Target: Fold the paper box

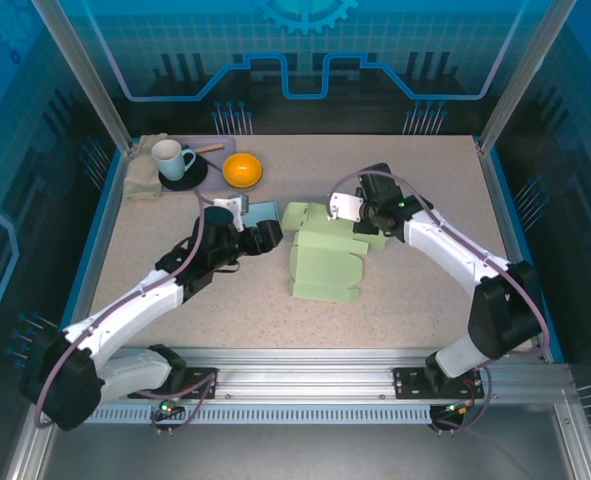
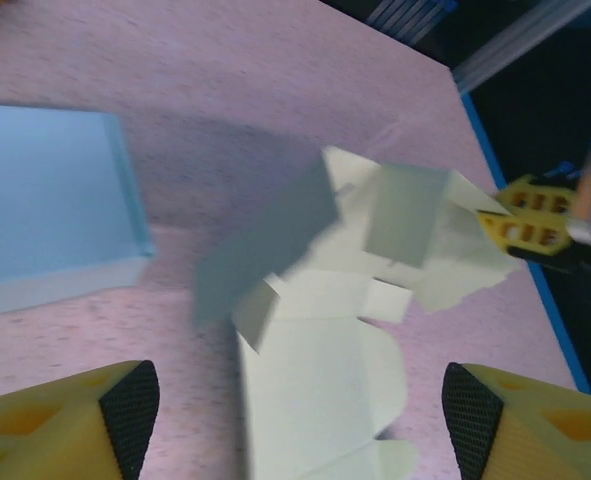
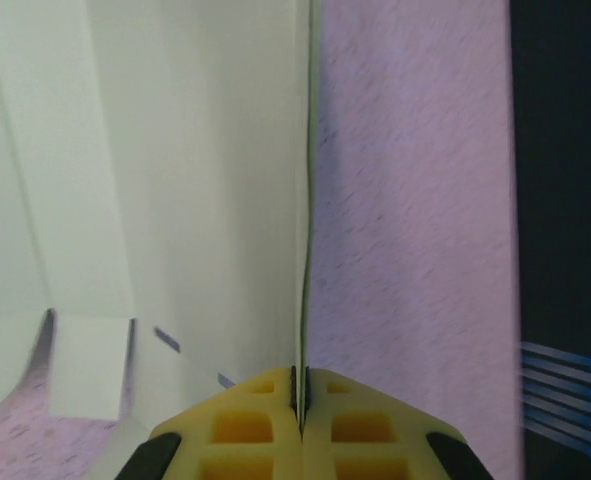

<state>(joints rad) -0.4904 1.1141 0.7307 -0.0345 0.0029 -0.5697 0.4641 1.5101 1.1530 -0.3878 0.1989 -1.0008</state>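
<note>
right hand (image 3: pixel 302 385): at the bottom edge, its two yellow fingers (image 3: pixel 245 425) pressed together on a thin sheet edge.
paper box (image 3: pixel 155 180): pale green card; the pinched panel runs edge-on as a dark vertical line up from the fingers, and the other panels spread leftward with fold creases.
tab (image 3: pixel 90 380): small rectangular flap at lower left, with slits beside it.
tabletop (image 3: pixel 415 200): pinkish, speckled, right of the pinched panel.
dark strip (image 3: pixel 565 150): along the right side, past the tabletop's edge.

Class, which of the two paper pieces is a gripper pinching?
The pale green box: the right gripper is shut on its edge; the blue one lies free.
</note>
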